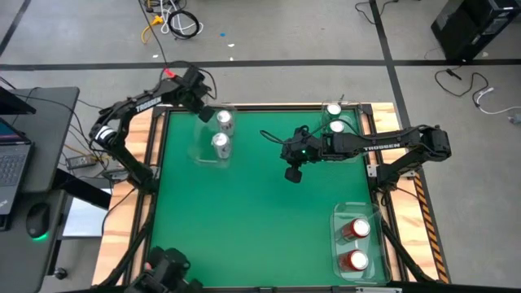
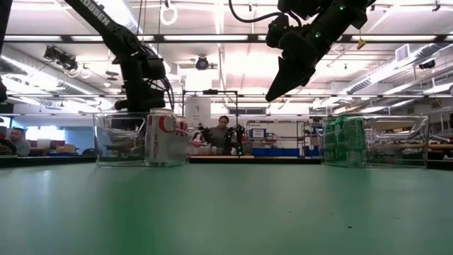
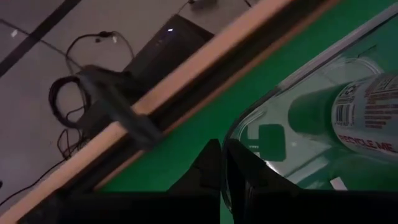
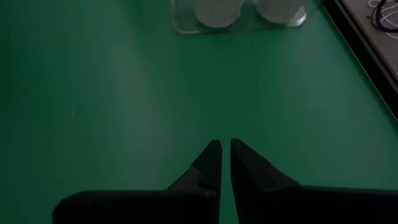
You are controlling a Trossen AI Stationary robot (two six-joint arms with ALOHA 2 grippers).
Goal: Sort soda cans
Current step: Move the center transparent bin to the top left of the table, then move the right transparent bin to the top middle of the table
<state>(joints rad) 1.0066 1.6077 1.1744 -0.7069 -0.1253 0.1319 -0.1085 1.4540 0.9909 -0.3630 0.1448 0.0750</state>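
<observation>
Sorting soda cans, pair by pair, in clear trays on the green counter (image 1: 252,236).
High view: silver cans (image 1: 222,132) upper left, green cans (image 1: 334,118) upper right, red cans (image 1: 355,244) lower right, all upright, long axes vertical. Left pincer (image 1: 205,114) grips a tray's rim; right pincer (image 1: 293,174) is pressed together, empty. Low view: the silver can (image 2: 161,137) looks light, stiff, slippery; grip its sidewall mid-height.

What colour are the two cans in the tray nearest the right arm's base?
Red cans, seen best in the high view.
</observation>
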